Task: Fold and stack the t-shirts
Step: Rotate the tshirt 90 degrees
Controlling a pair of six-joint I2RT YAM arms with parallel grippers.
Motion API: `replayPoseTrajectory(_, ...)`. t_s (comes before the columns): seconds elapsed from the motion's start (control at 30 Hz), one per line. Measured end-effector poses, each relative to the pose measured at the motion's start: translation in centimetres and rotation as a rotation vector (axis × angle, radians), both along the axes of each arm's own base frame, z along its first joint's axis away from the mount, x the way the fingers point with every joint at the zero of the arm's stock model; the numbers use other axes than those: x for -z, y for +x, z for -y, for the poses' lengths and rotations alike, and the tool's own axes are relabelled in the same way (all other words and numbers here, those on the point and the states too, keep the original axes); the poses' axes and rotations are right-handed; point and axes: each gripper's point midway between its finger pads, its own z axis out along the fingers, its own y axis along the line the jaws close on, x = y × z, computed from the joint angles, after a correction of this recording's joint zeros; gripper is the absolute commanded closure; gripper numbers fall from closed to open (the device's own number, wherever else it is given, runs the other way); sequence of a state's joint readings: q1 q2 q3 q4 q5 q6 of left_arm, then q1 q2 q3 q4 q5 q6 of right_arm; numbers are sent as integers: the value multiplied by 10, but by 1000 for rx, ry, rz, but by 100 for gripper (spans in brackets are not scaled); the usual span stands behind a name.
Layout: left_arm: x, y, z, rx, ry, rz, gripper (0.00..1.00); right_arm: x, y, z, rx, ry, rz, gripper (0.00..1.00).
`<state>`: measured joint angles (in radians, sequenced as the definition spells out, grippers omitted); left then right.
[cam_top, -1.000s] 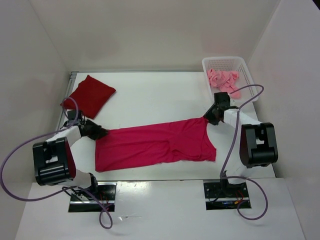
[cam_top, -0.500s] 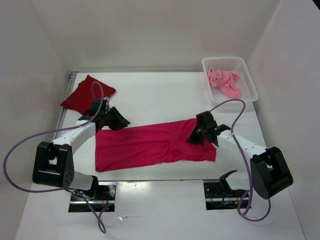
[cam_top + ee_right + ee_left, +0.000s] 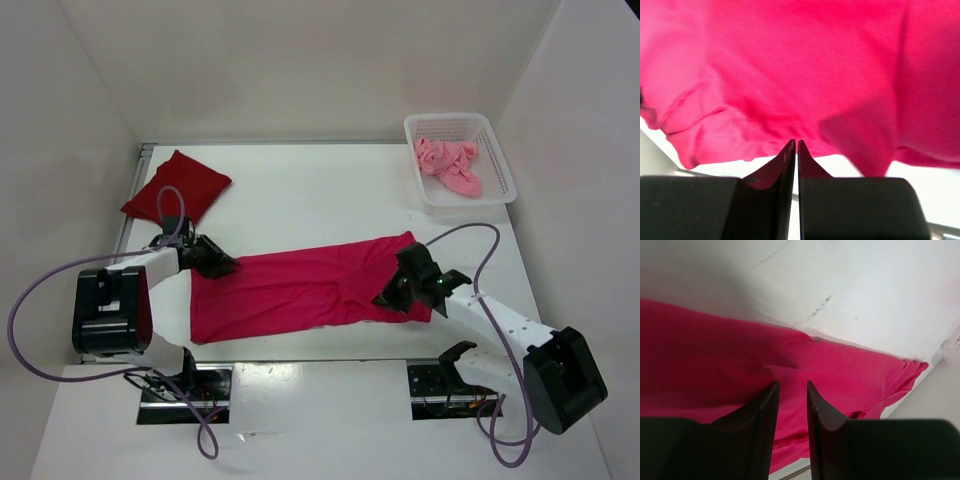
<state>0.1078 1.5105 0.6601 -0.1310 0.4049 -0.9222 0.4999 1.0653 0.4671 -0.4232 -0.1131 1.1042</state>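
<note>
Top external: the bright magenta-pink soft cloth t-shirt (image 3: 300,290) lies flat mid-frame, long axis left-right, its right end slightly higher. The left gripper (image 3: 225,266) has its fingers narrowly parted at the left end; the right gripper (image 3: 388,299) has its fingers pressed together over the right end.

Grippers: two, the left gripper (image 3: 222,266) and the right gripper (image 3: 393,297), each with two fingers.
Arms: two, the left arm (image 3: 135,268) and the right arm (image 3: 500,320).
Shirts: three.
- One magenta shirt (image 3: 300,290), spread out, under both grippers.
- One red shirt (image 3: 177,192), folded, just beyond the left gripper.
- One salmon shirt (image 3: 447,166), bunched, well beyond the right gripper.

Basket (image 3: 495,150): one, white mesh, holding the salmon shirt.
Table (image 3: 300,190): one.
</note>
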Motion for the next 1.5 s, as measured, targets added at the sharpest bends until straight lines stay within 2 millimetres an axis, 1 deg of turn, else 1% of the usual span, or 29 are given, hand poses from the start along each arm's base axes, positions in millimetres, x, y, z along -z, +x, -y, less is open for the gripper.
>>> replayPoseTrajectory(0.1, -10, 6, 5, 24, 5, 16, 64, -19, 15, -8, -13, 13, 34, 91)
replayPoseTrajectory(0.17, -25, 16, 11, 51, 17, 66, 64, -32, 32, -21, -37, 30, 59, 93)
replayPoseTrajectory(0.23, -41, 25, 18, 85, 28, 133, 64, -34, 50, -37, -73, 36, 68, 94)
replayPoseTrajectory(0.27, -46, 27, 21, 97, 31, 154, 64, -32, 56, -46, -94, 36, 67, 94)
replayPoseTrajectory(0.33, -48, 27, 23, 104, 32, 164, 64, -24, 59, -63, -144, 33, 50, 95)
replayPoseTrajectory(0.4, -46, 25, 23, 104, 33, 158, 64, -13, 55, -76, -189, 41, 30, 97)
replayPoseTrajectory(0.47, -43, 23, 23, 105, 33, 150, 64, -5, 47, -82, -217, 48, 6, 98)
replayPoseTrajectory(0.53, -42, 21, 23, 104, 32, 143, 64, 1, 40, -81, -226, 52, -7, 98)
replayPoseTrajectory(0.63, -41, 21, 23, 104, 32, 141, 64, 14, 28, -76, -226, 43, -41, 98)
replayPoseTrajectory(0.73, -41, 20, 23, 103, 35, 140, 64, 22, 18, -72, -225, 42, -72, 98)
replayPoseTrajectory(0.83, -41, 20, 22, 102, 38, 139, 64, 22, 15, -74, -230, 59, -86, 93)
replayPoseTrajectory(0.87, -41, 20, 22, 103, 39, 138, 64, 22, 14, -76, -234, 66, -89, 88)
replayPoseTrajectory(0.9, -41, 20, 22, 104, 40, 136, 64, 22, 13, -77, -240, 70, -93, 85)
replayPoseTrajectory(0.97, -46, 23, 21, 116, 49, 144, 64, 17, 14, -78, -250, 65, -98, 79)
replayPoseTrajectory(1.0, -50, 26, 21, 120, 53, 153, 64, 11, 18, -80, -258, 64, -89, 78)
replayPoseTrajectory(1.07, -62, 36, 21, 125, 60, 186, 64, -9, 35, -85, -266, 81, -41, 78)
replayPoseTrajectory(1.1, -69, 41, 21, 134, 67, 210, 64, -21, 47, -85, -258, 95, -4, 83)
replayPoseTrajectory(1.13, -76, 47, 22, 141, 72, 233, 64, -34, 62, -80, -239, 106, 39, 87)
replayPoseTrajectory(1.17, -80, 50, 22, 145, 77, 249, 64, -46, 77, -71, -212, 108, 84, 91)
replayPoseTrajectory(1.2, -83, 52, 25, 154, 80, 262, 64, -54, 93, -59, -175, 98, 126, 97)
replayPoseTrajectory(1.27, -84, 51, 33, 182, 78, 271, 64, -60, 114, -35, -111, 57, 175, 100)
replayPoseTrajectory(1.3, -84, 49, 38, 203, 76, 273, 64, -57, 121, -23, -82, 28, 180, 100)
replayPoseTrajectory(1.37, -83, 46, 50, 243, 69, 270, 67, -40, 127, -6, -54, -37, 156, 100)
replayPoseTrajectory(1.5, -89, 43, 72, 306, 61, 285, 71, 4, 125, 6, -56, -136, 60, 100)
